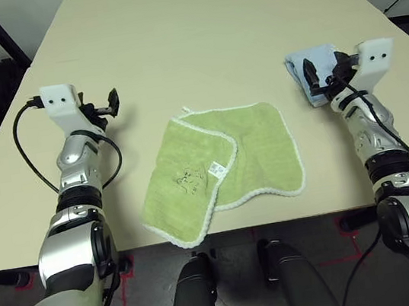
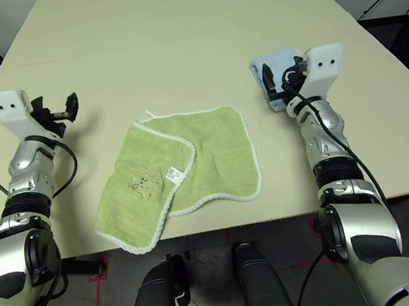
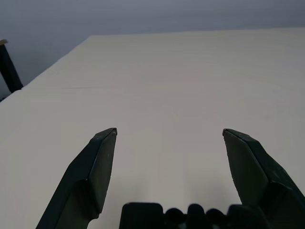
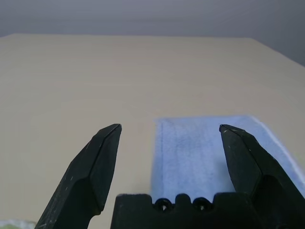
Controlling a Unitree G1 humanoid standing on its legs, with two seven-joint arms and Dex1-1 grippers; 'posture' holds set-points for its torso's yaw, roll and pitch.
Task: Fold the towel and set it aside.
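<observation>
- While the left gripper (image 1: 109, 104) hovered above the table (image 1: 195, 39) at about ten o'clock from the towel (image 1: 254, 149), its two black fingers stood wide apart with nothing between them, well clear of the cloth.
- The towel lay at the near middle of the table, between the two arms; its left part was turned over onto itself, so that the dark motif (image 1: 187, 179) and the white tag (image 1: 217, 169) faced up, and its corner at about seven o'clock reached the table's near edge.
- It looked light, soft and limp, and I judged it would sag and drape when lifted rather than keep its shape; the terry pile should give the fingers decent friction.
- The white stitched edging at a corner seemed the best place to pinch, ideally two corners at once, one per gripper.
- The right gripper (image 1: 315, 79) hung at about two o'clock from the towel, equally spread and empty, just over the folded light blue cloth (image 4: 205, 152).
</observation>
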